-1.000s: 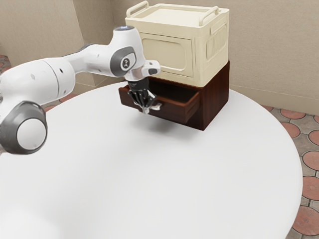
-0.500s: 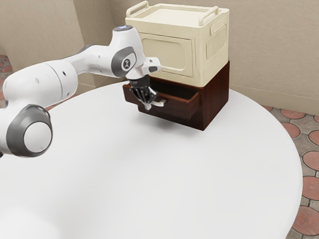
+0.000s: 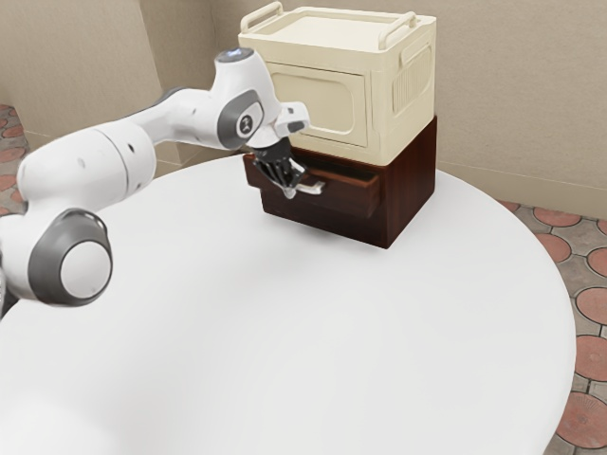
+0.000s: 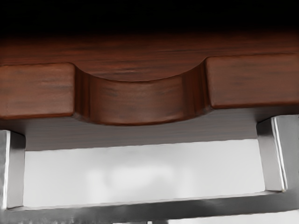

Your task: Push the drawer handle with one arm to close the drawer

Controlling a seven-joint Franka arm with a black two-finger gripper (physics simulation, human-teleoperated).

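Jaws: at the tip of the black gripper (image 3: 290,186), down at the silver handle (image 3: 311,189); I can't tell whether they are spread or pressed together.
Handle: a flat metal bar on two posts, running across the front of the drawer (image 3: 349,194), with white showing between bar and wood from above.
Drawer: partly open, its front standing out from the cabinet (image 3: 410,185) and a dark gap behind its upper edge; a rounded notch (image 4: 140,100) dips into the middle of that edge.
Arm: the white and grey arm (image 3: 85,166) reaches in from the exterior view's left, bent down at the wrist.
Cabinet: dark reddish wood, upright on the round white table (image 3: 379,332).
On top: a cream box (image 3: 382,104) with two raised rails.
Room: a beige wall (image 3: 512,95) behind, and a floor (image 3: 580,313) of round reddish tiles.
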